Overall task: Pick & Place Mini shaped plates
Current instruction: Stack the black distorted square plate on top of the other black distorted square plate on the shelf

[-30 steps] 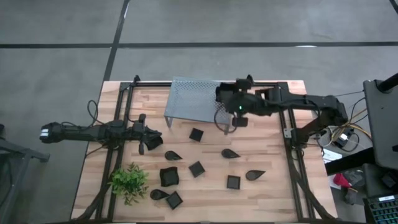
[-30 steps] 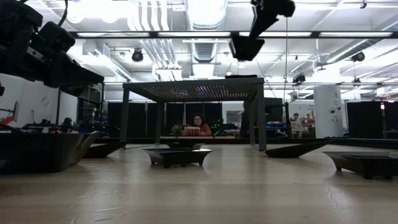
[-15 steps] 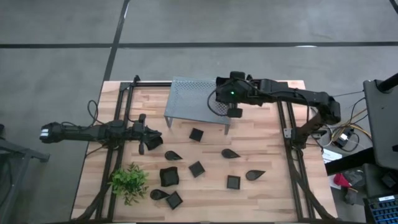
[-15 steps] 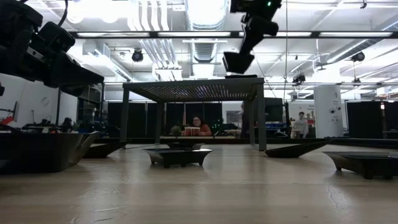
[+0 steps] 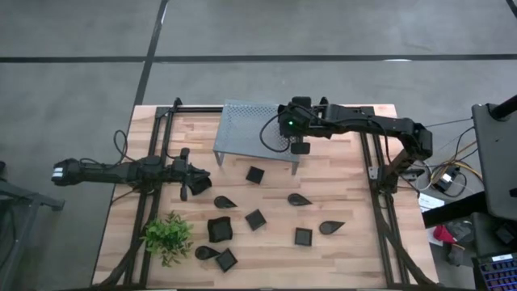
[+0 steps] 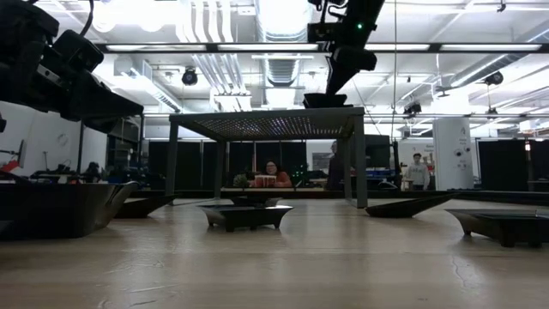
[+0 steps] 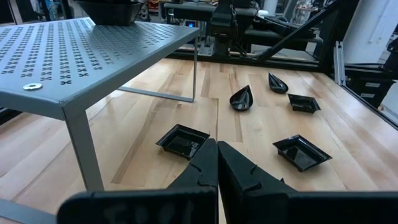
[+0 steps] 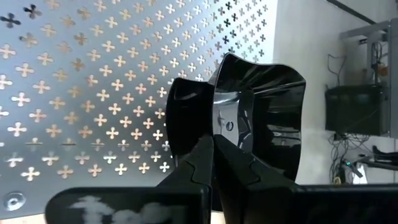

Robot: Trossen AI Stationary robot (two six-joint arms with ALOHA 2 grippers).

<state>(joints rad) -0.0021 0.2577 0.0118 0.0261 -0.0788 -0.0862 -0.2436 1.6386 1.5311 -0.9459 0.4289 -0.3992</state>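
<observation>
A small black plate [image 8: 258,118] is held by the right gripper [image 8: 212,140], fingers pinched together on its rim wall, over the right end of the grey perforated rack [image 5: 254,129] at the far side of the table [image 5: 347,250]. In the low view the plate sits just above or on the rack top; contact can't be told. The left gripper [image 7: 217,163] is seen fully closed on nothing, parked low at the table's left, near the plant [image 5: 168,236].

The remaining mini shaped plates [image 5: 256,219] are scattered on the wood nearer than the rack: squares and teardrops, some close together, approx. ten visible.

Handling, as judged: the plate looks thin-walled, glossy, stiff, prob. plastic or melamine, so light but slippery. A rim pinch is the only real option, since the body is too shallow to span. With one wall clamped, the plate hangs off-centre and may swing or slip if moved fast. Squares are best taken mid-side, not at a corner; teardrops on the rounded side wall, away from the narrow tip. Release should be low over the perforated surface, else a light plate could bounce or slide.
</observation>
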